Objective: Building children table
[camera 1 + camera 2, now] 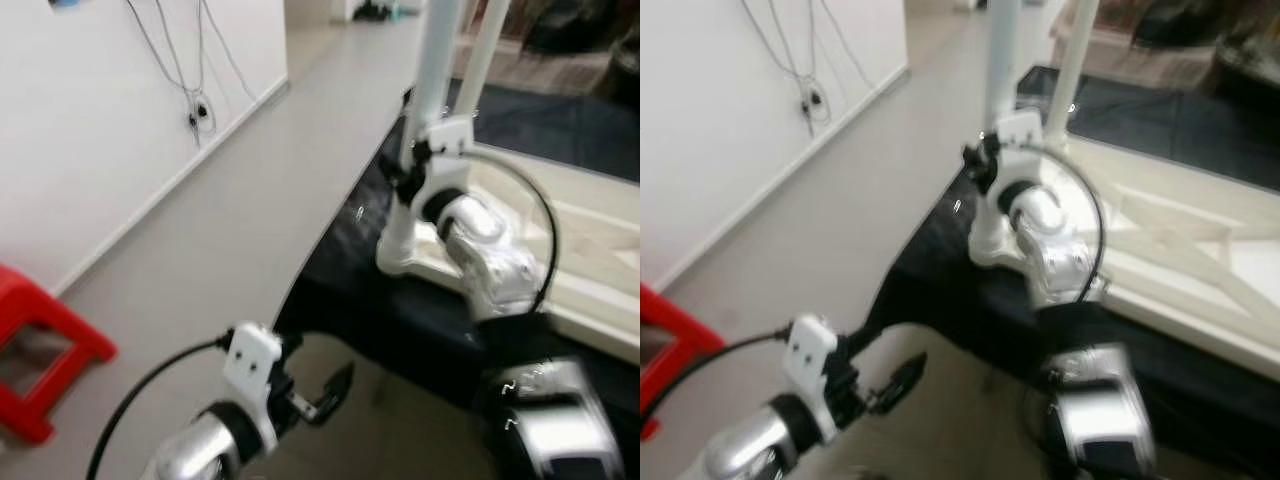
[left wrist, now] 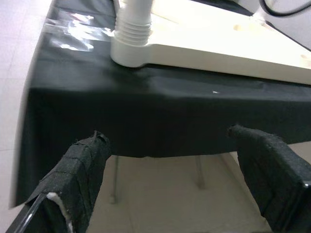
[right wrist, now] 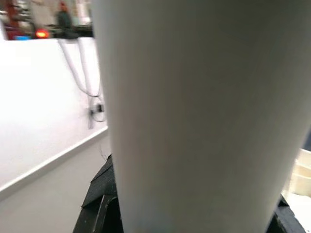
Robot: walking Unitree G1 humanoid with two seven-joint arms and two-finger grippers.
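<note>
Nearest the camera, the left gripper (image 1: 318, 392) hangs low in front of the black-cloth-covered work table (image 2: 146, 111), its two black fingers (image 2: 80, 170) spread wide apart with nothing between them; the cloth's front edge lies just beyond the fingertips. Farther on, the upside-down cream-white children's table top (image 1: 590, 270) lies flat on that cloth, and a tall white round plastic leg (image 1: 437, 60) stands upright in its threaded corner socket (image 2: 131, 41). The right gripper (image 1: 408, 175) is up against the lower part of this leg; the right wrist view has the leg's pale shaft pressed close between the dark finger bases, so I judge it clenched on the leg, probably seating or turning it. A second white leg (image 1: 483, 55) rises just behind.

The risk: if the wrist pulls sideways instead of along the leg's axis, the leg could cross-thread or lever the top across the slick cloth, with the left gripper not bracing it. At the far left, a red plastic stool (image 1: 40, 340) stands on the floor.
</note>
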